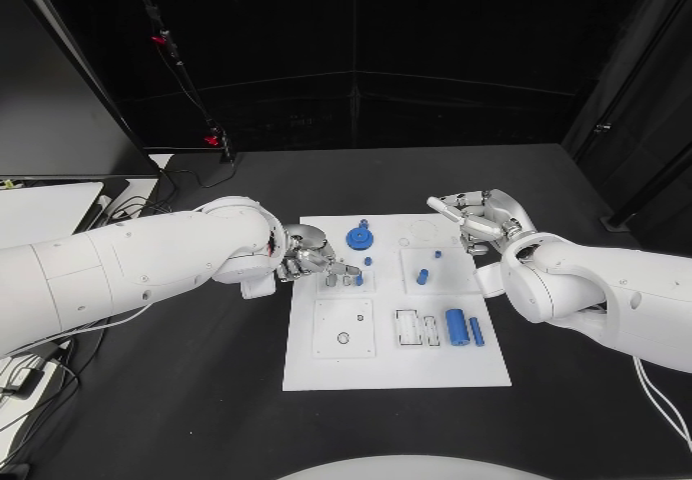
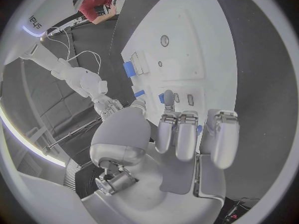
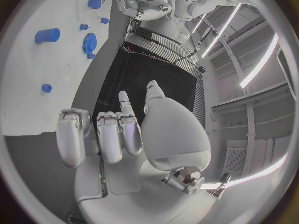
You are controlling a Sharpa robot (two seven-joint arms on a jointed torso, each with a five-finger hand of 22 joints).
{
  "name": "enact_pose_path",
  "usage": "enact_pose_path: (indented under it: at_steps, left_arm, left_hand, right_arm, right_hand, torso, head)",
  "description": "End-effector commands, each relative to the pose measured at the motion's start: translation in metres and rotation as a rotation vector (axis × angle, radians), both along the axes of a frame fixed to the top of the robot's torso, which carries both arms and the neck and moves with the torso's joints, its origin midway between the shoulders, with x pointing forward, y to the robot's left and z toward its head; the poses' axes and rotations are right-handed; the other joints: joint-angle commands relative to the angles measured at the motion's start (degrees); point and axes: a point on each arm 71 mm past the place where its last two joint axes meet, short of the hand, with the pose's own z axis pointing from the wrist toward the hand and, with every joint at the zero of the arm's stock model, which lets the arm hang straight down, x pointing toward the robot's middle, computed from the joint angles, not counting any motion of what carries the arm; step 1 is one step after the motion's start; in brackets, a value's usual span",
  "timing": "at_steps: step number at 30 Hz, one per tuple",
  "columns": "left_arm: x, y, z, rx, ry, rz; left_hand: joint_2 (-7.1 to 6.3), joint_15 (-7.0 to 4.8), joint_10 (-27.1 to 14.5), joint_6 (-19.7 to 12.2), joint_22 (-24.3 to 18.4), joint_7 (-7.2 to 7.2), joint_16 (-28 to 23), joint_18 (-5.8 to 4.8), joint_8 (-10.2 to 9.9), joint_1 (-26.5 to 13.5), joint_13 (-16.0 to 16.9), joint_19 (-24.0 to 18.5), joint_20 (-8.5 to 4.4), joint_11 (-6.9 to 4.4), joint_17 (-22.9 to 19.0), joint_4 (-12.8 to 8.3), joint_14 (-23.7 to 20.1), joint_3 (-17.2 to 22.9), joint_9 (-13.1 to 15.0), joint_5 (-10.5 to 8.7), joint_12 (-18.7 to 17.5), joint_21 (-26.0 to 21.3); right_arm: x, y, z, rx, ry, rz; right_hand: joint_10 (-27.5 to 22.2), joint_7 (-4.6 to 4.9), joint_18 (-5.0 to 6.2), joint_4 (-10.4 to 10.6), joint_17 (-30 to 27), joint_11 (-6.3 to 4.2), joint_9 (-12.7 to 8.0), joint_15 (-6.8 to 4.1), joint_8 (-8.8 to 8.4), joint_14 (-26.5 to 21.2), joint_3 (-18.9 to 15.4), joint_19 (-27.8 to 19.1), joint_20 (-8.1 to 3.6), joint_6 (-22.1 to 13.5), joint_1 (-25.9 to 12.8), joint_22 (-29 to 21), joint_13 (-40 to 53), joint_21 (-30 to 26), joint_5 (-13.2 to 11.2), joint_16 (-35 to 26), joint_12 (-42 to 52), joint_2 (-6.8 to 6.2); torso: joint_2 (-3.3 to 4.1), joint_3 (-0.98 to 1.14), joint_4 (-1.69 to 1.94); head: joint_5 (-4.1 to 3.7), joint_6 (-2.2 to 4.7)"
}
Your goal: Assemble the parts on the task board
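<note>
Left hand [image 1: 307, 258] over left edge of task board [image 1: 392, 370], fingers curled, cannot tell if holding anything. Right hand [image 1: 480, 222] at board's far right corner, fingers apart, holding nothing. Blue gear [image 1: 359, 238] on board between hands; blue cylinder [image 1: 456, 324] nearer robot

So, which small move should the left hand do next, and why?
Probably lower the left hand slightly onto the small blue part by its fingertips: the hand hovers curled over the task board, perhaps holding something thin, while the right hand waits at the far right corner.
</note>
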Motion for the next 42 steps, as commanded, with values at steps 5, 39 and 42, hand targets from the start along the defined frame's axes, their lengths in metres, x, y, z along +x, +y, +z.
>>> enact_pose_path:
  at_steps: [5,39,42]
  left_arm:
    - [0.006,-0.008,-0.005,0.085,-0.046,-0.053]
    - [0.018,-0.036,-0.009,0.154,-0.088,-0.007]
    - [0.018,-0.039,-0.009,0.148,-0.089,-0.006]
  left_hand:
    - [-0.53,-0.62,5.88,0.79,15.06,0.0,0.04,-0.36,-1.49,0.22,15.07,6.18,-0.69,-0.57,15.06,0.03,6.02,-1.39,0.56,-1.0,0.2,0.18]
    - [0.74,-0.59,5.88,-0.55,15.06,0.41,0.04,-0.36,-4.02,0.86,15.07,6.18,-0.91,-0.3,15.06,-0.05,6.02,-3.02,3.35,0.04,0.2,0.18]
    - [0.68,-0.58,5.88,-0.62,15.06,0.46,0.04,-0.36,-3.94,0.79,15.07,6.18,-0.88,-0.24,15.06,-0.03,6.02,-3.27,3.71,-0.29,0.2,0.18]
  right_arm:
    - [0.0,0.002,-0.002,-0.009,0.027,0.014]
    - [0.002,0.007,-0.006,-0.032,0.052,0.018]
    - [0.003,0.007,-0.006,-0.034,0.055,0.016]
  right_hand:
    - [5.86,-0.16,0.9,-0.94,15.09,0.2,-0.22,0.33,0.06,6.16,-0.52,2.49,0.52,-0.09,2.8,12.89,15.09,0.25,0.71,0.14,0.19,0.81]
    - [5.86,-0.15,0.72,-0.97,15.09,0.18,-0.26,0.3,0.03,6.16,-0.72,2.99,0.5,-0.12,3.37,13.2,15.09,0.78,1.03,0.14,0.19,1.08]
    - [5.86,-0.14,0.72,-0.94,15.09,0.19,-0.26,0.3,0.03,6.16,-0.74,2.99,0.49,-0.12,3.36,13.2,15.09,0.78,1.02,0.14,0.19,1.09]
  torso:
    - [-0.03,0.06,0.01]
    - [-0.01,0.09,0.1]
    - [-0.06,0.09,0.14]
  head:
    - [0.0,0.0]
    - [-0.7,-0.29]
    - [-0.82,-0.37]
